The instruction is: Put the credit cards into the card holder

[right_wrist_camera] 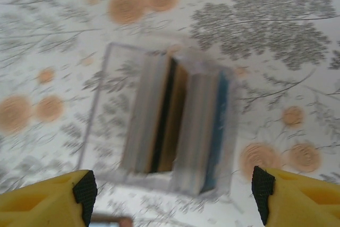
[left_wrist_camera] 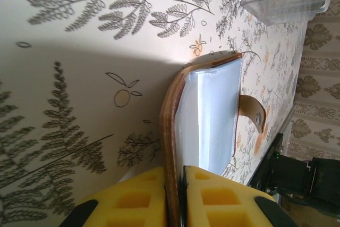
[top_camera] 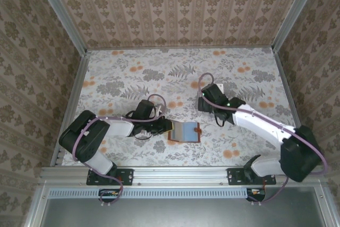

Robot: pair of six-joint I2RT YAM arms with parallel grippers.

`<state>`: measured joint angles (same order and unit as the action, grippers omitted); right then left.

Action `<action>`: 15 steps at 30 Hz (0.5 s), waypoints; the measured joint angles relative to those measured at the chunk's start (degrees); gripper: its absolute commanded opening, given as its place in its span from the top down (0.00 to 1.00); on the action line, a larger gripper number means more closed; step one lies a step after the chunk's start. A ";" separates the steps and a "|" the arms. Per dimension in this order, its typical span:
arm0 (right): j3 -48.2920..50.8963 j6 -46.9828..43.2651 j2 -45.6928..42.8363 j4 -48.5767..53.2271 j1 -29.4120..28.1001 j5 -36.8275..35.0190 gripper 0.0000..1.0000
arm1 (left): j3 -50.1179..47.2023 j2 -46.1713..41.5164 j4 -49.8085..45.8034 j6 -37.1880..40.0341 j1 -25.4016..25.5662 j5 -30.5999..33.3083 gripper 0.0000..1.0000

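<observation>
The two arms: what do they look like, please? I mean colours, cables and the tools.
The left arm and the right arm have white link covers between black joint housings. A mauve cable loops along each arm. On the left tool and the right tool, the fingers are yellow with black patches.

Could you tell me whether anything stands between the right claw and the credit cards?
Nothing visible does. The open right claw hovers directly over the credit cards, which stand on edge in a clear plastic box; the blur hides whether that box has a lid.
</observation>
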<state>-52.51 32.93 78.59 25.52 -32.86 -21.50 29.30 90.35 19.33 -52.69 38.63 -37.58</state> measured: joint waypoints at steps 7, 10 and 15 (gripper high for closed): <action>-10.36 -1.73 13.44 3.50 3.37 1.31 0.19 | 0.85 0.63 -0.20 0.00 1.25 0.07 0.86; -13.90 -2.62 17.49 4.59 3.37 1.62 0.20 | 1.22 0.92 -0.26 0.00 1.60 0.37 0.86; -15.21 -3.21 20.55 5.95 3.37 1.70 0.21 | 1.46 0.92 -0.70 0.00 1.90 1.25 0.86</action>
<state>-67.72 29.71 99.13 31.46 -29.50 -19.79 30.76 91.26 18.63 -52.69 40.53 -36.34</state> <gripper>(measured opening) 0.796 0.144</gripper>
